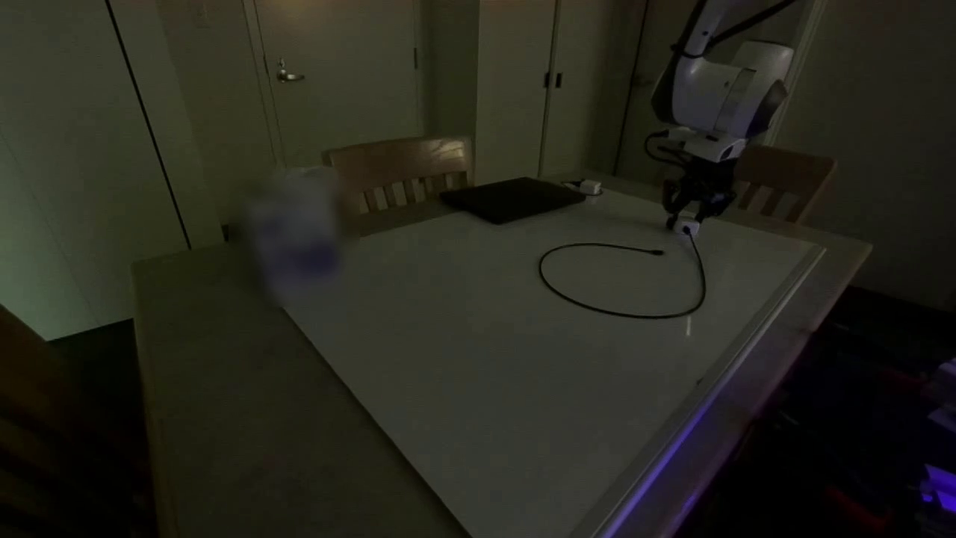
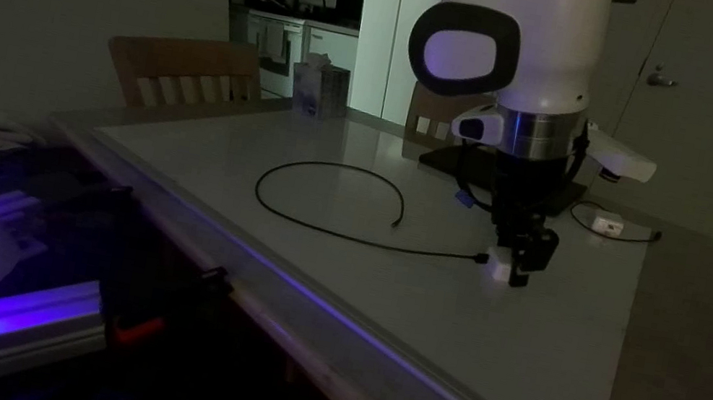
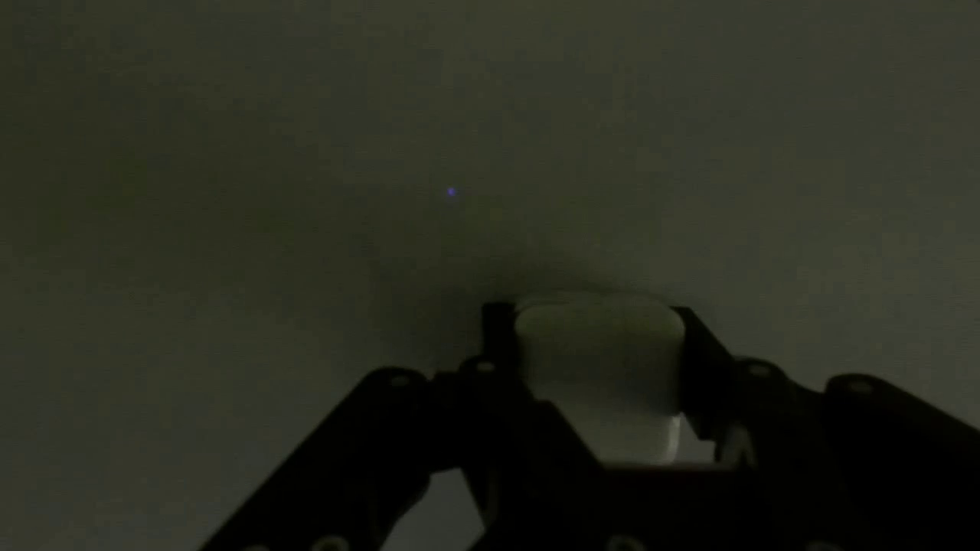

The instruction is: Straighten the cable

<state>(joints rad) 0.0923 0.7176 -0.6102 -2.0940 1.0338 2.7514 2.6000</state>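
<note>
The black cable lies on the white board in a wide open loop, and its curve also shows in an exterior view. Its free end lies inside the curve. The other end runs into a small pale plug block. My gripper is shut on this block, low over the board. In the wrist view the block fills the gap between both fingers of the gripper, touching each. The cable is hidden in the wrist view. I cannot tell whether the block touches the board.
A flat dark rectangular pad lies at the board's edge. Beside it is another white block with a short black cord. A box stands at a board corner. A raised ledge runs along one board edge. Chairs surround the table.
</note>
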